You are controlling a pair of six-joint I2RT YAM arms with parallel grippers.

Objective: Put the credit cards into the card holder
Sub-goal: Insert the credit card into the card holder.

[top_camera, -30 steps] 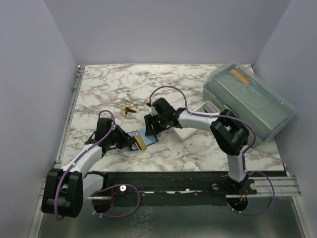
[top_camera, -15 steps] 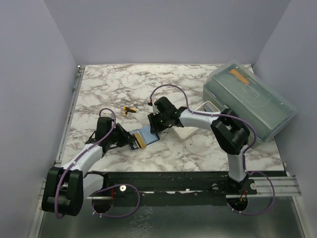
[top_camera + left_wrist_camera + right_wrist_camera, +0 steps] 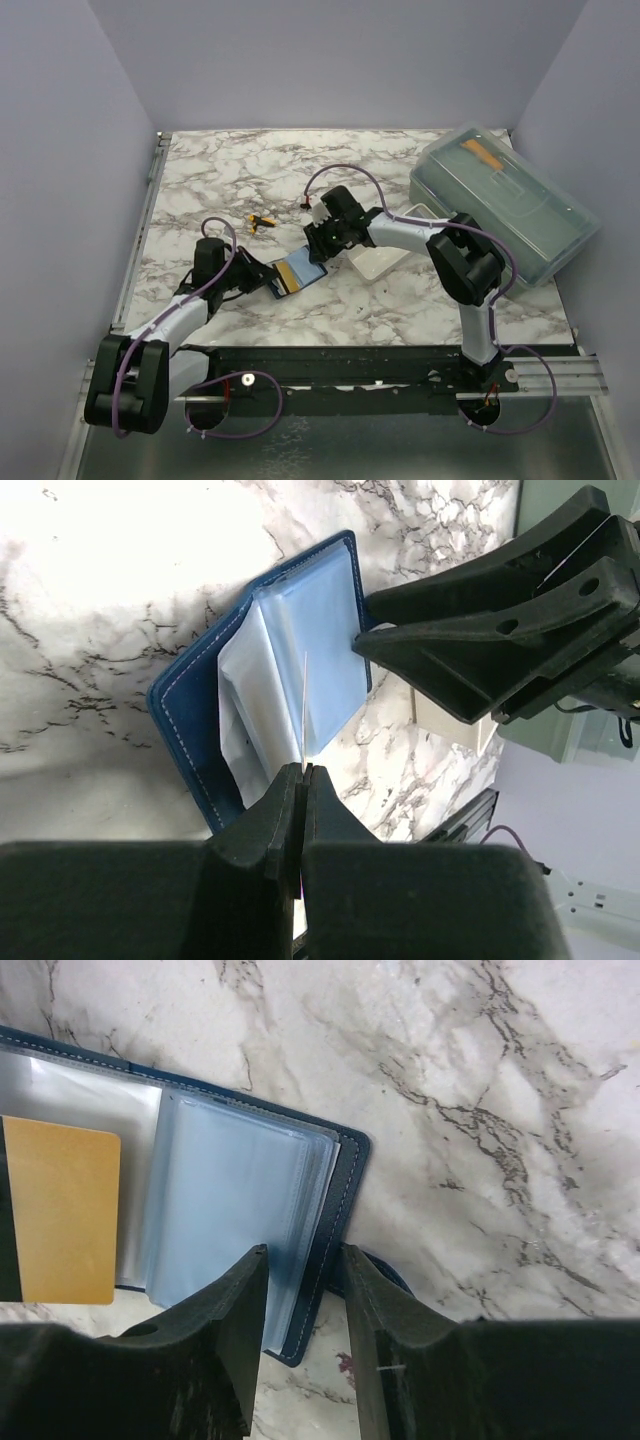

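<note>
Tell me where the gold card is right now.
In the top view the gold card is left of centre over the open wallet, pinched by the left gripper, with the right gripper to its right.

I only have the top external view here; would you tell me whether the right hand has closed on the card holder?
Observer: Not yet; the right wrist view shows the right hand open, fingers straddling the card holder's outer edge.
Operator: Thank you. Is anything in the sleeves there?
Observer: The clear sleeves between those fingers look empty; the golden card lies over the other half.
Operator: And what does the left hand hold?
Observer: The left wrist view shows the left hand shut on a thin sheet seen edge-on, apparently that card.
</note>
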